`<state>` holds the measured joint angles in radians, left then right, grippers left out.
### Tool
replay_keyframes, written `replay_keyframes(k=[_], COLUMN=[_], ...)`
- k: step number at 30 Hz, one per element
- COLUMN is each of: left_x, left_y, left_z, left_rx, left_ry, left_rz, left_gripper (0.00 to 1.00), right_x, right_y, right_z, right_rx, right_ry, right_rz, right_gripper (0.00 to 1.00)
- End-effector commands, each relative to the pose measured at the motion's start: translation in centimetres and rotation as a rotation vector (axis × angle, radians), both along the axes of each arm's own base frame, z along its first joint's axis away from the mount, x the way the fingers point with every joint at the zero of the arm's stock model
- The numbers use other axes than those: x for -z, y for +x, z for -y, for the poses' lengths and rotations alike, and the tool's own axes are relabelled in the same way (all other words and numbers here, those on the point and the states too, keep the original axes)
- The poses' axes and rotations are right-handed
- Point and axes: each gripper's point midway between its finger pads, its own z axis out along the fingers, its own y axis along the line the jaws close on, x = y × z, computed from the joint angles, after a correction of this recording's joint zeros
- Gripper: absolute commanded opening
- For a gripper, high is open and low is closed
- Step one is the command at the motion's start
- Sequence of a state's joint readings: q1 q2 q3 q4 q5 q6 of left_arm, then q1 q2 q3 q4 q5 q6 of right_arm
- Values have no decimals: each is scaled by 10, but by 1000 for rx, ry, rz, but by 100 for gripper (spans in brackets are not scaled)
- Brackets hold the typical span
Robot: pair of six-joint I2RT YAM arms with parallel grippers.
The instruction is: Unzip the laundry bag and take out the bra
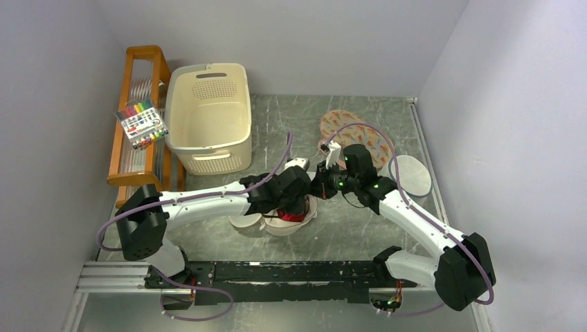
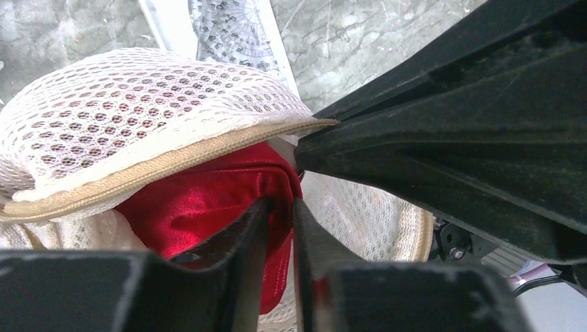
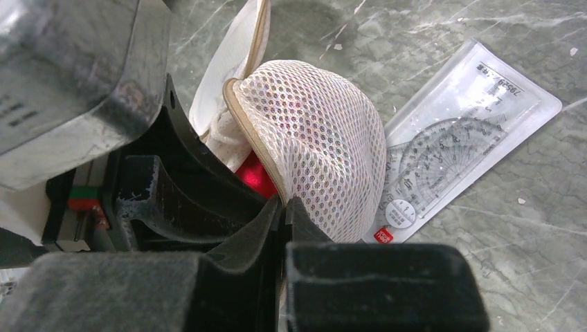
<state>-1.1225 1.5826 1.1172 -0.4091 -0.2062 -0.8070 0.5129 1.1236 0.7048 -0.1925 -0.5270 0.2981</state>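
Two hands meet at the bag, which lies on the desk just ahead of the arm bases, slightly left of centre in the top view. Its zip is open. The upper mesh flap is lifted off the lower half, and the red bra shows in the gap.

Left hand: it reaches into the opening. Its fingers stand close together with a fold of the red satin between them, so the hand is grasping the bra. Most of the bra lies inside the bag, under the flap.

Right hand: it is clenched on the beige zip rim of the upper flap and holds the flap up, clear of the lower half. A clear protractor pack lies on the desk just beside the bag.

Step in hand: the unzip appears done. Removal of the bra is at the grasp stage, so the task is judged past its midpoint.

Next move: draw the left hand back and up through the opening, along the gap rather than against the rim. The right hand should hold the flap raised to keep the mouth wide.

Caution: the satin looks slick and only a fold is pinched, so it may slip. A strap may also catch on the zip and drag the bag along.
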Motion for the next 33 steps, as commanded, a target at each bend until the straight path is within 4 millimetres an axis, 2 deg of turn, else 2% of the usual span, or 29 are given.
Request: replay_keyframes(k=[1, 4, 7, 12, 16, 19, 22, 25, 30, 33], left_x=[-18, -36, -58, -82, -109, -144, -180, -216, -288, -320], left_y=[5, 7, 9, 8, -9, -27, -34, -36, -47, -52], left_z=[-1, -13, -30, -61, -57, -47, -49, -57, -78, -91], left_rx=[13, -4, -25, -55, 51, 172, 208, 210, 229, 233], left_ry=[-24, -34, -45, -66, -203, -359, -461, -528, -680, -717], left_rz=[53, 92, 154, 240, 269, 315, 376, 455, 601, 664], left_gripper=[25, 8, 7, 7, 7, 7, 7, 7, 7, 7], right_x=[1, 3, 4, 8, 10, 12, 14, 16, 16, 15], right_y=[-1, -1, 0, 4, 7, 8, 8, 8, 8, 8], right_z=[2, 2, 3, 6, 9, 10, 9, 8, 8, 7], right_rx=[0, 8, 16, 44, 72, 84, 82, 79, 79, 78], right_ry=[-5, -7, -9, -23, -34, -37, -34, -34, -36, -32], right_rz=[14, 14, 16, 18, 21, 17, 10, -1, -3, -3], right_gripper=[0, 0, 0, 0, 0, 0, 0, 0, 0, 0])
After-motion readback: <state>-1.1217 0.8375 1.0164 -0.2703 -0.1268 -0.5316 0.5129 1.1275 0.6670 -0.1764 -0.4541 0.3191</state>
